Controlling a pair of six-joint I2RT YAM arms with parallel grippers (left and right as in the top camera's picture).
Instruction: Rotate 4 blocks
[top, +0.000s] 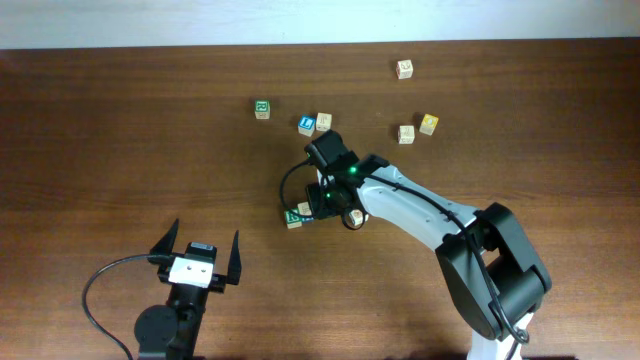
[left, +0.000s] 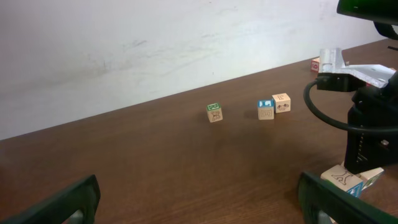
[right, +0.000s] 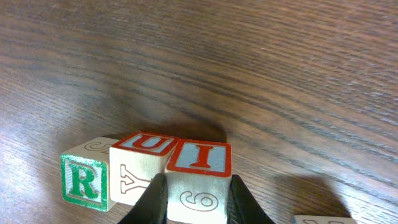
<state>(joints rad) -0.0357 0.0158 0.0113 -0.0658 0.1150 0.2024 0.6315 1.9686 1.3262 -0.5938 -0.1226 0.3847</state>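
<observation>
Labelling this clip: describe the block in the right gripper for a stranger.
Follow the white arm to the right gripper. Of three cubes clustered there, take the pinched cube: red-framed I on one side, beside the U cube and green R cube.

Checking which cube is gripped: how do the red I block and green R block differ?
The red I block is gripped between the right gripper's fingers; the green R block stands free. The I block's coloured letter faces sideways, red; the R block's faces the camera, green. Both are pale wood cubes on the table.

Overhead looks down; right wrist hugs a block (right: 200, 158).
</observation>
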